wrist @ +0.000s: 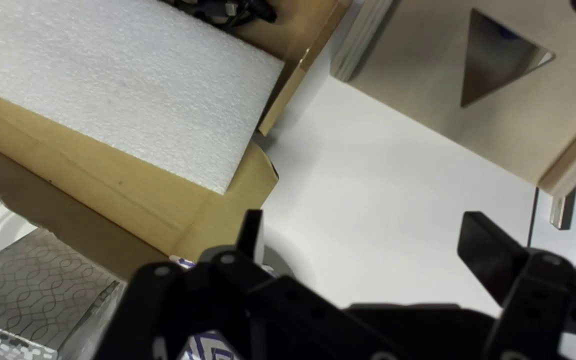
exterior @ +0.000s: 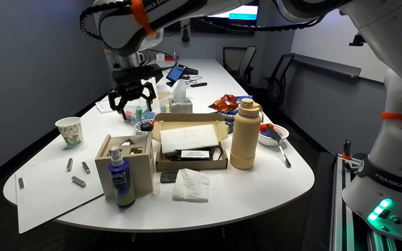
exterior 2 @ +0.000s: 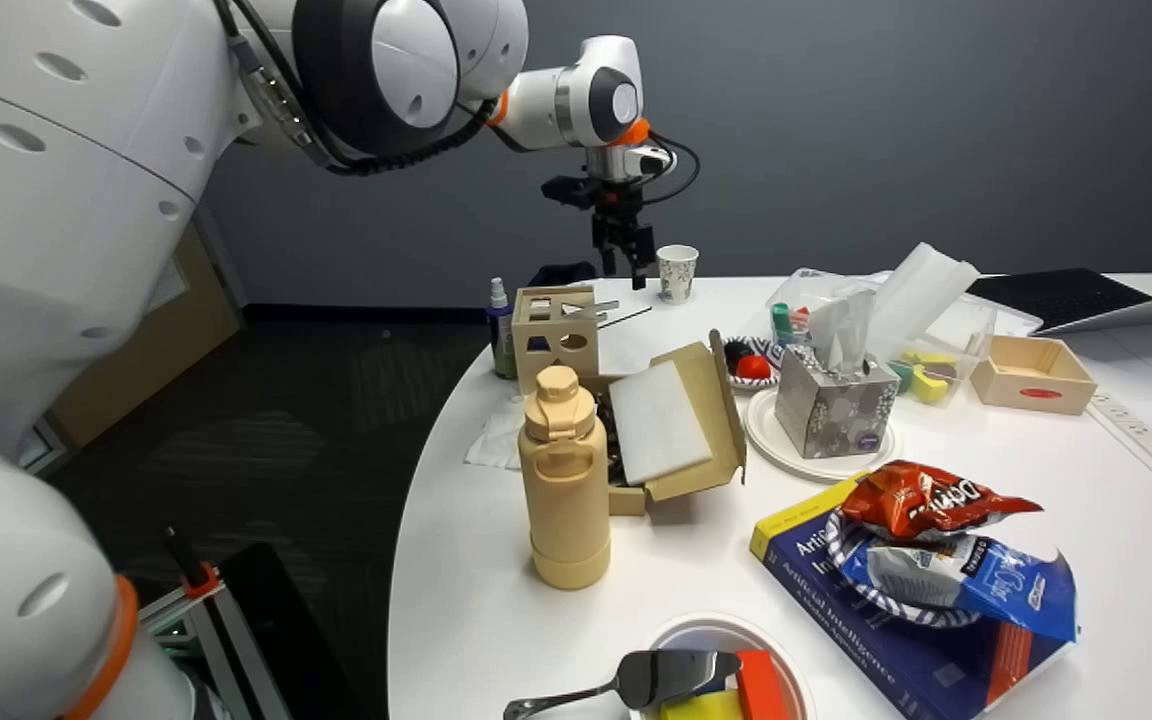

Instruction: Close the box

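Observation:
The cardboard box (exterior: pixel 192 165) stands on the table with its lid (exterior: pixel 190 118) open and tilted back. The open lid also shows in an exterior view (exterior 2: pixel 727 425) and in the wrist view (wrist: pixel 133 205). A white foam sheet (exterior: pixel 189 138) leans from the box onto the inside of the lid; it also shows in the wrist view (wrist: pixel 133 90). Black cables and an adapter (exterior: pixel 195 154) lie inside. My gripper (exterior: pixel 136 111) is open with nothing between its fingers, above the table and beside the lid. In the wrist view, the left finger (wrist: pixel 363 220) overlaps the lid's corner; contact cannot be told.
A wooden shape box (exterior: pixel 126 170) and a spray bottle (exterior: pixel 121 183) stand beside the cardboard box. A tan bottle (exterior: pixel 245 136) stands at its other side. A tissue box (exterior 2: pixel 836 410) and a patterned bowl (exterior 2: pixel 751 376) are behind the lid. A paper cup (exterior: pixel 70 131) stands farther off.

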Motion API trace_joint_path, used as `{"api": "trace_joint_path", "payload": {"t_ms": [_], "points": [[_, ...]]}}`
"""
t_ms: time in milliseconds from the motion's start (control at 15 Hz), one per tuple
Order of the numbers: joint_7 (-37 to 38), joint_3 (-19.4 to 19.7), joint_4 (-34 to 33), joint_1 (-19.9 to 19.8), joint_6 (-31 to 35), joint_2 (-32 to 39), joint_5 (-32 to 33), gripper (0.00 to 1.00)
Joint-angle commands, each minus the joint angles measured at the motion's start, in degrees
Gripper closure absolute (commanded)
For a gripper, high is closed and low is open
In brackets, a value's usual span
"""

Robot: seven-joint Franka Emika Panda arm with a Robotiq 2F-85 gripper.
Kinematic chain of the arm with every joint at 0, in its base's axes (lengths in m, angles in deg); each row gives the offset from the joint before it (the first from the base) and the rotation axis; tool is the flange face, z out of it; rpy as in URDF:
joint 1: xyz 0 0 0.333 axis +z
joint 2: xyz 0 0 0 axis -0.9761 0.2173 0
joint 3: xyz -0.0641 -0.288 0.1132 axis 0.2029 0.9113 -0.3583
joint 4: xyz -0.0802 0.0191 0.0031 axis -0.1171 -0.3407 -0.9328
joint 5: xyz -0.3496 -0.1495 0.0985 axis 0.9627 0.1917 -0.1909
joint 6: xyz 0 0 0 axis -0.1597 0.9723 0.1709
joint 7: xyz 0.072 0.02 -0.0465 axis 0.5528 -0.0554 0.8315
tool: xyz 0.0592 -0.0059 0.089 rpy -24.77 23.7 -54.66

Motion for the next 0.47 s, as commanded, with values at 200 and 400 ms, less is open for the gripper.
{"api": "trace_joint_path", "payload": {"t_ms": [200,400], "points": [[-4.0,-1.8,2.6,-0.3,0.4,-4.8,-1.9,0.0],[-4.6,-2.1,2.7,0.4,0.3,-5.3,-1.5,0.0]]}}
